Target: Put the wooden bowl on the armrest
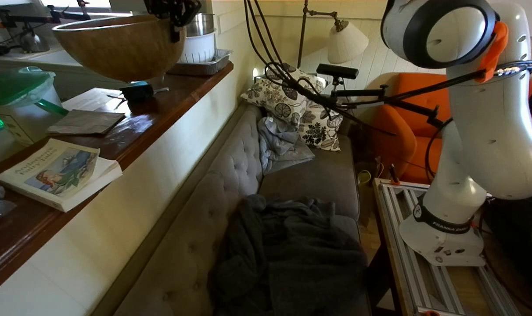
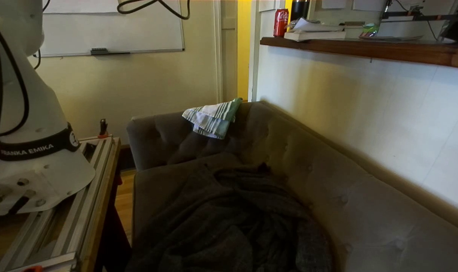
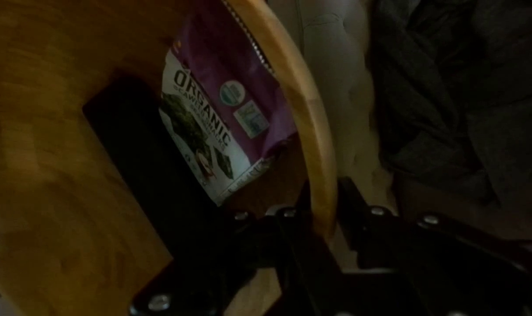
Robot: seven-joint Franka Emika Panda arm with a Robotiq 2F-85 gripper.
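A long grey button-tufted fabric sofa [image 1: 310, 171] stands along a cream half-height wall [image 1: 169, 162] topped by a glossy reddish-brown wooden ledge [image 1: 178, 96]. Beyond the sofa stand a bright orange upholstered armchair [image 1: 393, 129] and a cream-shaded pole lamp [image 1: 347, 41]; a bright window [image 1: 73, 3] glows past the ledge. A rectangular whiteboard [image 2: 138, 34] hangs on a pale yellowish wall [image 2: 146, 83], and light-brown wooden floor [image 2: 126, 192] shows beside the sofa.

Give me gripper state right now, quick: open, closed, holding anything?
Gripper: closed on the wooden bowl, holding it by the rim.
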